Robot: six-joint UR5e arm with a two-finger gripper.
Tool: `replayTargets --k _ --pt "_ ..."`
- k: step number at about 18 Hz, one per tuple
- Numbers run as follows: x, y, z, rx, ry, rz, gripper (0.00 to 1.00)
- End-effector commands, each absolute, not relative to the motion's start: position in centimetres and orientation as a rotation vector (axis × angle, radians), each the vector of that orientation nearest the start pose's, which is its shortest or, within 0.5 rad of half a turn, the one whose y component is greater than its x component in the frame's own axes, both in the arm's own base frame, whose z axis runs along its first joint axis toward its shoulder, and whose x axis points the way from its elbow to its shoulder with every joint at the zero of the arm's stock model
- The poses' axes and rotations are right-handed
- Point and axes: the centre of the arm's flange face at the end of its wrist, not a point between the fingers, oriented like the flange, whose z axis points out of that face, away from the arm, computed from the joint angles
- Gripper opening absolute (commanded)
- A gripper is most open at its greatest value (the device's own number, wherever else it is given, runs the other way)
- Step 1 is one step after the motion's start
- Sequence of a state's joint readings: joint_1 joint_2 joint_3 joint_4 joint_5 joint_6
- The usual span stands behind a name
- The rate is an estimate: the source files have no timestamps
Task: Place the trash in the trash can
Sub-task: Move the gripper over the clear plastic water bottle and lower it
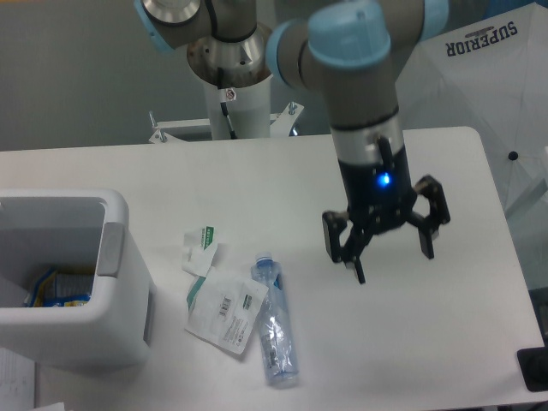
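The arm (360, 94) is built of silver-grey metal tubes joined by rounded housings with pale blue end caps; one large blue cap sits at the top of the wrist section. Its white cylindrical base column (233, 98) stands behind the tabletop, with a dark cable and a small red-and-white label running down its front. Bolts show on the mounting plate at the column's foot. Below the silver wrist, the tool (392, 250) is glossy black, with a small blue indicator light glowing on its body and two black, linked fingers (357, 261) ending in narrow tips.
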State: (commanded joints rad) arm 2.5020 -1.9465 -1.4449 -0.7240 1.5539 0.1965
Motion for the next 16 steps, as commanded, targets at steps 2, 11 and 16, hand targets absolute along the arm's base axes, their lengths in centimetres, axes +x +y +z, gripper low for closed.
replayTargets --k 2,11,16 --pt "-45.0 52.2 41.9 -2.448 -0.929 0.371 1.0" --pt "-43.0 56.5 32.5 -2.58 -0.854 0.138 1.0" --pt "-42.6 57.2 28.6 -2.629 -0.845 0.027 1.0"
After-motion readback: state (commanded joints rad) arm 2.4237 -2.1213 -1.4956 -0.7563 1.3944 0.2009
